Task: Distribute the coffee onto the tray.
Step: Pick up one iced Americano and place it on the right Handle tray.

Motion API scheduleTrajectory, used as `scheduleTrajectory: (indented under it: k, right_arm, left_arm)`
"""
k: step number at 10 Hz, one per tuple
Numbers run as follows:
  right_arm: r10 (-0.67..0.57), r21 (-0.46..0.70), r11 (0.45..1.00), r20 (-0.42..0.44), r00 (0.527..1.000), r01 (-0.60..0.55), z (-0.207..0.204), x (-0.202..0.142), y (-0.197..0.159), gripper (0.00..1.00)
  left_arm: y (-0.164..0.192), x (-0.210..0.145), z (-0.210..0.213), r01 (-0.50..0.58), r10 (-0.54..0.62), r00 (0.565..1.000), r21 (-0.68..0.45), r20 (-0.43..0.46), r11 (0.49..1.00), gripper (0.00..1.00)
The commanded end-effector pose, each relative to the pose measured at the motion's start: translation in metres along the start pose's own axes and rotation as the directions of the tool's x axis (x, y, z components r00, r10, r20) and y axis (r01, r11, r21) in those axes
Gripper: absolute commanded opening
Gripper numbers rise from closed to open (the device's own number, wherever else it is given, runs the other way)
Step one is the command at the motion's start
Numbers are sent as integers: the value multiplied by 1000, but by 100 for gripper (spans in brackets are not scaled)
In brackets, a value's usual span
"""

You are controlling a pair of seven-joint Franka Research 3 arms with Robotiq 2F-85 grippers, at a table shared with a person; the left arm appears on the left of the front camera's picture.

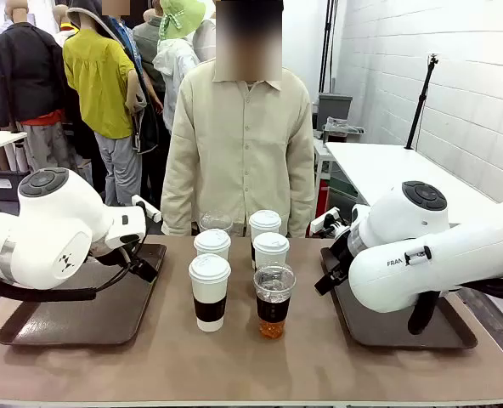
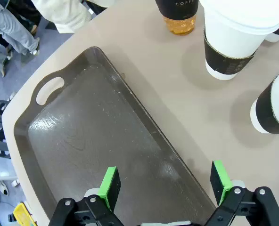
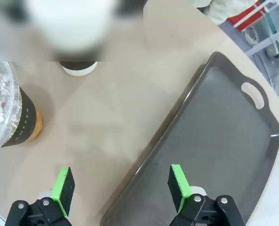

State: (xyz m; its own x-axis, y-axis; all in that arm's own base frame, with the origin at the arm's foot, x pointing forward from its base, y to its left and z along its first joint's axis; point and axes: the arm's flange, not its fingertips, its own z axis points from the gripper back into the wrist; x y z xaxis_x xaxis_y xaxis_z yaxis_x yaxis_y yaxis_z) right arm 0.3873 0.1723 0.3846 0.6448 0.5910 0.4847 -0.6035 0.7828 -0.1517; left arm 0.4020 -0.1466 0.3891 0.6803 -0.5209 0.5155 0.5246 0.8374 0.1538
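Note:
Several white lidded coffee cups with dark sleeves stand in a cluster at the table's middle. With them are a clear dome-lidded cup of amber drink at the front and a second clear cup at the back. My left gripper hangs open over the right edge of the left tray, with white cups and an amber cup beyond it. My right gripper is open above the edge of the right tray. A clear cup stands to its left.
A dark tray lies at each side of the cups, the left tray and the right tray, both bare. A person in a cream shirt stands at the far edge. Both white arms lean low over the trays.

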Motion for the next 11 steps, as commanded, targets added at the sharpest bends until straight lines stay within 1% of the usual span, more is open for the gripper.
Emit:
scheduleTrajectory:
  k: [1, 11]
  right_arm:
    - [-5, 10, 1000, 3, 1000, 5, 0, 0, 0, 100]
    - [0, 0, 1000, 0, 1000, 0, 0, 0, 0, 100]
  left_arm:
    - [2, 0, 0, 2, -2, 1000, -3, 1, 1000, 100]
    - [0, 0, 0, 0, 0, 1000, 0, 0, 1000, 100]
